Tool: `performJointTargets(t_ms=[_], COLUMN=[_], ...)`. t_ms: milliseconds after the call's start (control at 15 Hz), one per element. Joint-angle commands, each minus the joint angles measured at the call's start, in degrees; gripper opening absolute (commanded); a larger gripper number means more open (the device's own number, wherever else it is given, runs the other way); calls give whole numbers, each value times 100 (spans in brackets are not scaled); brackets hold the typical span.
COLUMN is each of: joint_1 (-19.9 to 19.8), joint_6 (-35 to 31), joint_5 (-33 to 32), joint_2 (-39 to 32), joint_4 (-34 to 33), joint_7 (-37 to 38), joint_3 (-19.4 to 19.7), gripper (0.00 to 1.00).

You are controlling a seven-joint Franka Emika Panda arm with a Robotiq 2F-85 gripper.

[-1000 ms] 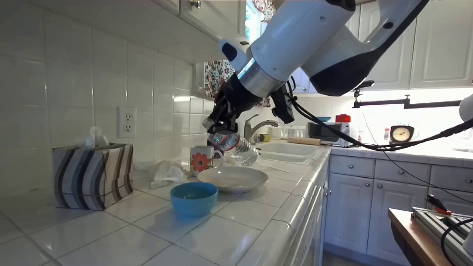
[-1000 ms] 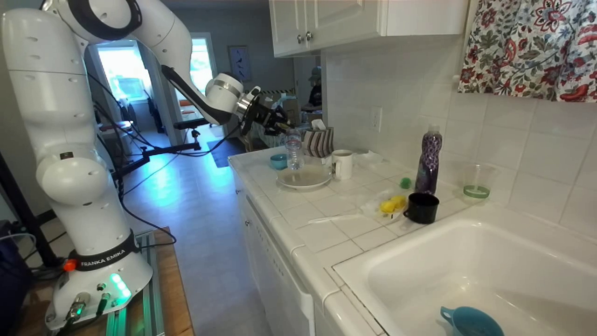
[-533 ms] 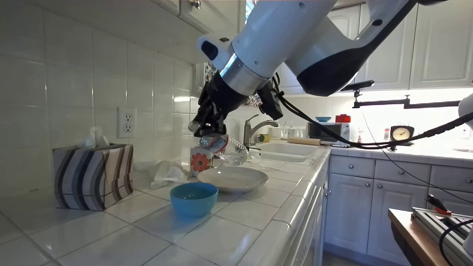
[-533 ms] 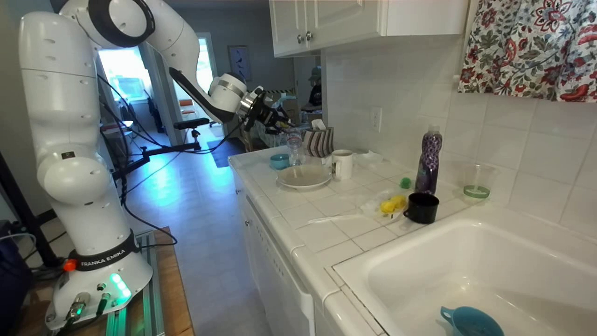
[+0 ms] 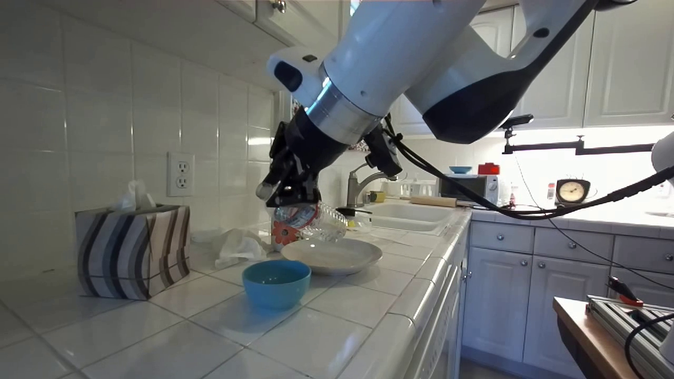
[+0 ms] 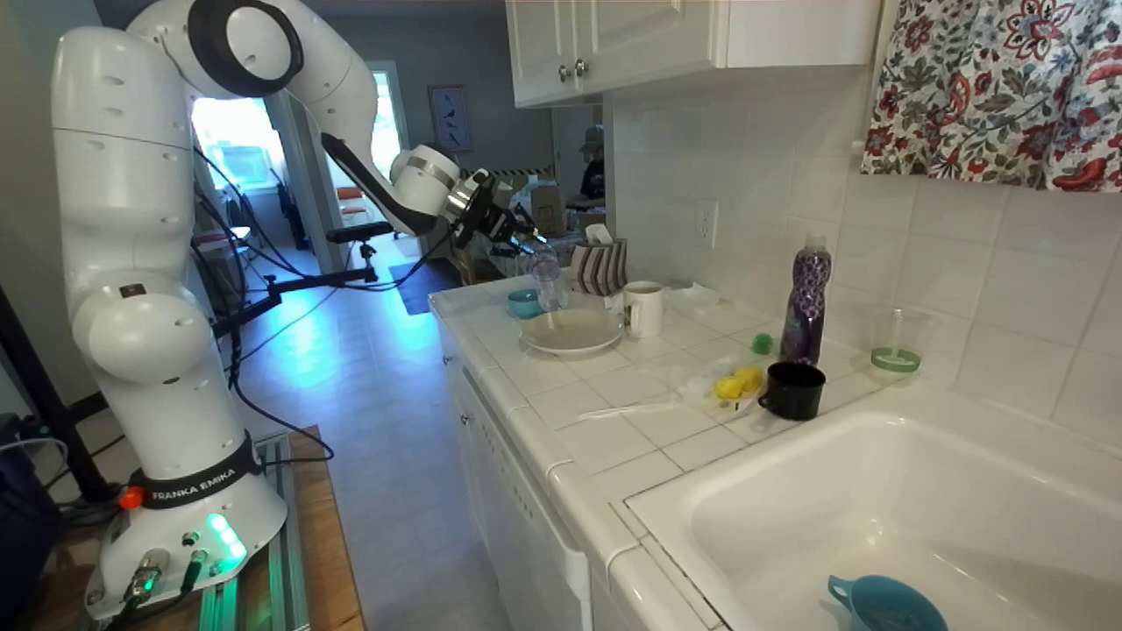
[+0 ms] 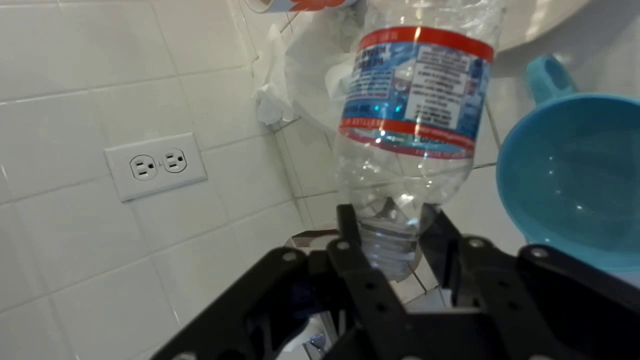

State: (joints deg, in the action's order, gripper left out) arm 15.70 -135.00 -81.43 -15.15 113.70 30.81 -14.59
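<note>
My gripper [image 5: 289, 197] is shut on the neck of a clear plastic bottle [image 5: 318, 222] with a red and blue label. In the wrist view the fingers [image 7: 390, 225] stand on both sides of the neck, and the bottle [image 7: 415, 95] points away from me. The bottle is held tilted above the counter, its base near the white plate [image 5: 337, 258]. The plate also shows in an exterior view [image 6: 571, 335]. A blue cup [image 5: 276, 284] with a handle stands beside the plate; in the wrist view the cup [image 7: 570, 175] is right of the bottle. A flowered white mug [image 5: 281, 235] is partly hidden behind the bottle.
A striped tissue box [image 5: 131, 252] and crumpled tissue [image 5: 239, 247] lie by the tiled wall. An upper cabinet [image 5: 305, 23] hangs above. A purple bottle [image 6: 805, 307], black cup [image 6: 793, 391] and yellow item [image 6: 739, 383] stand near the sink [image 6: 877, 456].
My gripper has carried the bottle toward the tissue box and a little lower. In an exterior view the bottle went from tilted to a little more tilted. The things on the counter have stayed in place.
</note>
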Motion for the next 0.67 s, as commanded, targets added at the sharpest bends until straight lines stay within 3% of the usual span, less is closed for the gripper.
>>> performJointTargets(t_ms=[0, 600], joint_1=[88, 187], joint_6=[99, 217], joint_5=[187, 377], joint_2=[-57, 28], joint_4=[-71, 230], joint_7=[-218, -121], joint_3=[-22, -93], gripper=[11, 11])
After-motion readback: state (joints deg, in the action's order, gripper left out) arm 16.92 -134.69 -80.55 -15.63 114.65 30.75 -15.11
